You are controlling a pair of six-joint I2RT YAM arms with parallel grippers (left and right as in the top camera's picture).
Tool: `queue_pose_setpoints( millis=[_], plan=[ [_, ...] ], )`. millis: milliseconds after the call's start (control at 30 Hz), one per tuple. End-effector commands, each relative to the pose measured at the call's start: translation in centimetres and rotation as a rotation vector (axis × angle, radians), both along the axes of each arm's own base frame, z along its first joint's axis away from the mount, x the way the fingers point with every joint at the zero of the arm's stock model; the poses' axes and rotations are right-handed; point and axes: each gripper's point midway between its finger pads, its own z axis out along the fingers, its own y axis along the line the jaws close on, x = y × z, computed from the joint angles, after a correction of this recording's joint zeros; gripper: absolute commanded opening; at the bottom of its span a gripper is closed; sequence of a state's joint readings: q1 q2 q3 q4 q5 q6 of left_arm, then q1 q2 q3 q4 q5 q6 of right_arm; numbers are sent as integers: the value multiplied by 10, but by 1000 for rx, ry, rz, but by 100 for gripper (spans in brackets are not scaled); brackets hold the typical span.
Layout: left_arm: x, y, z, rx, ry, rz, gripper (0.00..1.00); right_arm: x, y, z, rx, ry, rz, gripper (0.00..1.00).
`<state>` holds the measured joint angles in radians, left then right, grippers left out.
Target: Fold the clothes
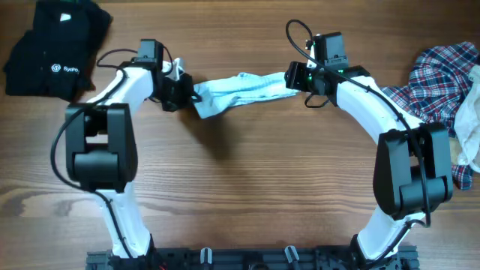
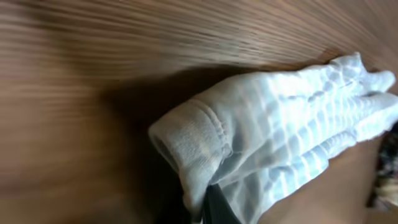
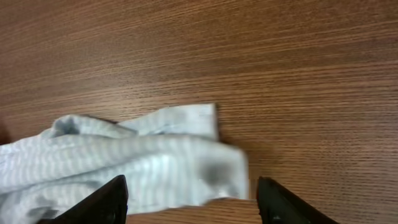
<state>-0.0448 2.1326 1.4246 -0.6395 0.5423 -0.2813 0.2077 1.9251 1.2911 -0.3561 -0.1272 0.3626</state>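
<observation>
A small pale-blue, finely striped garment (image 1: 241, 90) lies stretched across the wooden table between my two arms. My left gripper (image 1: 186, 94) is shut on its left end. In the left wrist view the hemmed edge (image 2: 199, 140) bunches just above the gripper (image 2: 208, 208), with one dark finger (image 2: 220, 211) showing under the cloth. My right gripper (image 1: 294, 79) stands open over the right end. Its two black fingertips (image 3: 107, 200) straddle the garment (image 3: 155, 165) without pinching it.
Black logo garments (image 1: 52, 45) are piled at the far left corner. A red-blue-white plaid shirt (image 1: 435, 75) and a beige piece (image 1: 469, 112) lie heaped at the right edge, close behind my right arm. Bare wood (image 1: 247, 187) fills the middle and front.
</observation>
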Motion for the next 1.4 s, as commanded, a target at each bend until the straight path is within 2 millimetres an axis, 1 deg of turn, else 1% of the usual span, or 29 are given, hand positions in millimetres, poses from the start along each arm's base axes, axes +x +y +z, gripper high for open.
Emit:
queue_pose_setpoints(
  millis=[0,167,267,367,433,567,633,733,933,1000,1067,1100,1233,1300,1367],
  plan=[
    [8,22,37,93,-104,28,4,4,1,13,14,-26,-1,66],
    [12,21,78,87,-193,36,4,3,0,12,13,-23,-2,67],
    [10,18,95,78,-213,53,4,3,0,13,13,-24,-2,67],
    [9,6,103,71,-234,33,4,3,0,13,14,-24,-2,67],
    [8,-5,104,73,-247,10,4,3,0,13,14,-24,-2,67],
    [10,-27,100,163,-271,15,4,2,0,12,12,-16,-3,67],
    [11,-37,101,173,-281,22,4,2,-1,11,12,-15,-3,67],
    [13,-56,105,156,-305,23,4,2,-1,11,10,-16,0,67],
    [24,-84,119,100,-378,35,4,-2,-3,9,-8,-4,14,67],
    [26,-95,124,85,-412,18,4,0,-8,9,-6,-3,1,67],
    [27,-105,124,91,-436,6,4,1,-15,9,-6,-1,-14,67],
    [27,-111,120,108,-443,0,6,1,-17,9,0,1,-17,67],
    [21,-127,100,122,-418,-36,7,0,-18,8,20,11,-12,67],
    [19,-136,90,124,-411,-58,10,-2,-18,7,18,18,-11,67],
    [17,-145,86,122,-421,-84,11,-2,-18,7,17,20,-11,67]
  ],
)
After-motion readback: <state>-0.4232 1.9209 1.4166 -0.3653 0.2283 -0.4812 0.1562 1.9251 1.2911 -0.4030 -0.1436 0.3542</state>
